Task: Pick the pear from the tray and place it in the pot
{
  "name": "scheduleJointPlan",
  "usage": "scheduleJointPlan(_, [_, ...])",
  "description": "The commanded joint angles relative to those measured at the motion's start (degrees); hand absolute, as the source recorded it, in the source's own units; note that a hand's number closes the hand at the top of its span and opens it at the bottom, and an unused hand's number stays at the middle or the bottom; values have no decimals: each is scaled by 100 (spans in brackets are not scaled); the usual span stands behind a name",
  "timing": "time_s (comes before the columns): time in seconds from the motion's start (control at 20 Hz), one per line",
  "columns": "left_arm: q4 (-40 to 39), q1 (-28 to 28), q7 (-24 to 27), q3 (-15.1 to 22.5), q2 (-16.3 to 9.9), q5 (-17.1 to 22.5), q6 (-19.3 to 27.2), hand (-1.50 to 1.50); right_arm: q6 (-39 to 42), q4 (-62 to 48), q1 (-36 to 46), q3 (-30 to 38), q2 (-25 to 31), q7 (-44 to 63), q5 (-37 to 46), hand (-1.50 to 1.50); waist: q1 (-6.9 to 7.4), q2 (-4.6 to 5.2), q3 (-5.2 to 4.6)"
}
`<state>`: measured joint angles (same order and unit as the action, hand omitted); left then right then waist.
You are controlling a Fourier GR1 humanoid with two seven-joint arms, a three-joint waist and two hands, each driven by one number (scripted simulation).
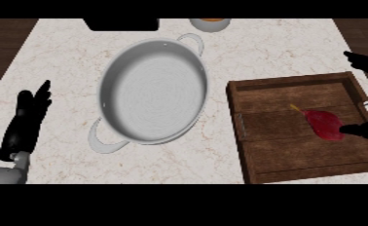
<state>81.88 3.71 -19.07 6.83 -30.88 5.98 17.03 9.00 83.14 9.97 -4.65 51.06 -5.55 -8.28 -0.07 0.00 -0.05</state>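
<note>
The red pear (325, 123) lies on its side in the wooden tray (287, 169) at the right of the surface (64, 49), its long axis running diagonally with the stem toward the upper left and the pot (153, 91). The right hand (355, 130) is far nearer, its dark fingertips touching the pear's lower right side at the frame edge, though I cannot tell whether they are closed round it. The left hand (25, 122) rests with fingers straight and spread, left of the pot.
</note>
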Motion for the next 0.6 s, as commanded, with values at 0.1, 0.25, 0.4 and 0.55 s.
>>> scheduleJointPlan(0.1, [72,167,-219,39,17,-122,-25,0,1202,262,484,-242,1070,1091,192,-150,56,1,-6])
scheduleJointPlan(0.25, [73,174,-393,91,123,-183,52,0,1779,779,444,-465,1359,1569,134,-150,-9,-20,-7])
scheduleJointPlan(0.4, [-146,445,-320,-41,53,-176,-53,0,2570,347,769,-866,1387,1718,133,-150,113,36,-3])
scheduleJointPlan(0.55, [29,4,44,159,377,-362,92,0,3252,377,1171,-752,1442,2206,-279,-150,109,8,-3])
